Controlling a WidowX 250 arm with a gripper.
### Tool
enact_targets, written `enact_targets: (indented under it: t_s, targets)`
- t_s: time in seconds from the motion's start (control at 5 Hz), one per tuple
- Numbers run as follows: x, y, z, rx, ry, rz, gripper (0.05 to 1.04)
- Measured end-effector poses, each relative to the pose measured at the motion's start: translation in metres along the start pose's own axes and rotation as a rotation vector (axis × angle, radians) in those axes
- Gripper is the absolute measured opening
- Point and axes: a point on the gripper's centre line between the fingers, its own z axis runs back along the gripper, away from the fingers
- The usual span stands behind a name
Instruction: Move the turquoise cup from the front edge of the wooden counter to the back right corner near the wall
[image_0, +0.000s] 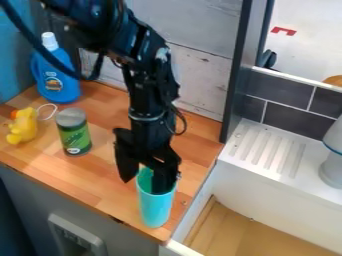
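Blue bottle (59, 75), yellow toy (25, 125) and green can (73, 134) stand on one side, white sink (267, 187) on the other. Between them, a tall turquoise cup (155, 210) stands upright near the counter's edge (107, 187) — the spread gripper (143, 185) has one finger inside.

Clearances about the turquoise cup (155, 206), taken as the dial's centre. At twelve o'clock, the arm (148, 90) and gripper (143, 186) obstruct entry from above; beyond them stands the pale wall (200, 85). The dark post (237, 70) bars one o'clock. At ten to eleven o'clock, the green can (75, 135), yellow duck (25, 126) and blue bottle (57, 75) form obstacles. A bare lane of tabletop (107, 175) runs between can and cup. At four o'clock, the basin (244, 230) opens upward behind its rim; its depth is hard to judge.
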Motion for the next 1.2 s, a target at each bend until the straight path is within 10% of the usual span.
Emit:
enact_targets:
  t_s: [0.6,1.2]
  targets:
    - [-0.010,-0.002,-0.001,0.004,0.075,-0.047,0.223]
    - [0.036,0.005,0.048,0.020,-0.048,-0.135,0.113]
